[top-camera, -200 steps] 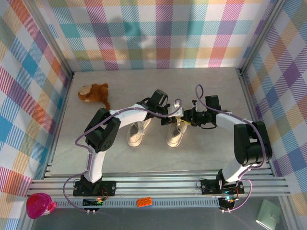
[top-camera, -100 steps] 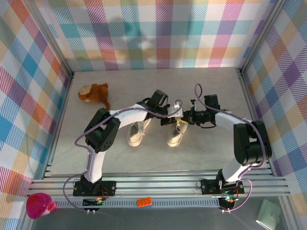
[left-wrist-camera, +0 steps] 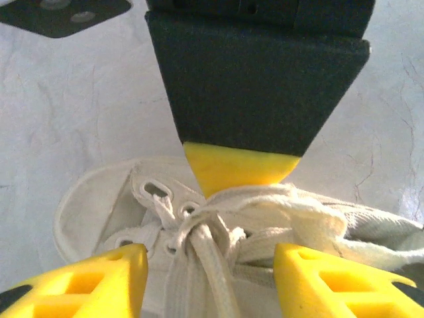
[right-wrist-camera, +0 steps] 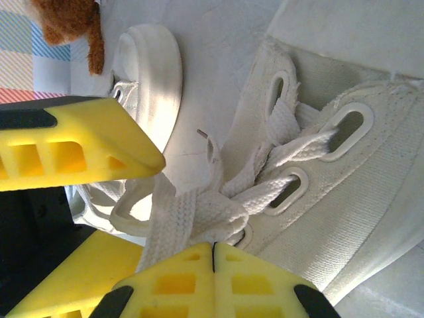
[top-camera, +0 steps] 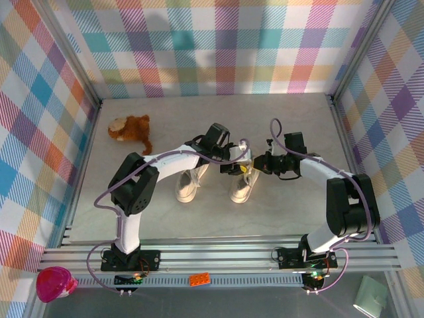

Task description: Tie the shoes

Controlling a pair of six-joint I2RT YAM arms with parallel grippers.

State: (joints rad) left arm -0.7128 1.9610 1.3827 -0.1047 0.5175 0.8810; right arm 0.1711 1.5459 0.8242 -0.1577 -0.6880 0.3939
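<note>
The left fingers stand well apart and grip nothing; the crossed laces of the right shoe lie in the gap between them. The left gripper hovers just above that crossing, one finger on each side of it.

Facing it, the right gripper has its fingers pressed flat together, the seam between them closed. Its yellow tip touches the top of the lace bundle, and a broad flat strand runs right up to it. Whether that strand is nipped between the pads I cannot tell. In the right wrist view the left fingers are two yellow blocks on either side of the same strand, and a slack loop of lace sags beside them against the shoe's eyelets.

Seen from above, the two grippers meet almost tip to tip over the far end of the right shoe, the left arm reaching in from the left and the right arm from the right. That shoe sits near the middle of the table, lying lengthwise toward the arm bases. The left shoe lies just beside it and parallel, not touching, partly under the left forearm. A brown toy lies near the far left corner, well apart from both shoes
</note>
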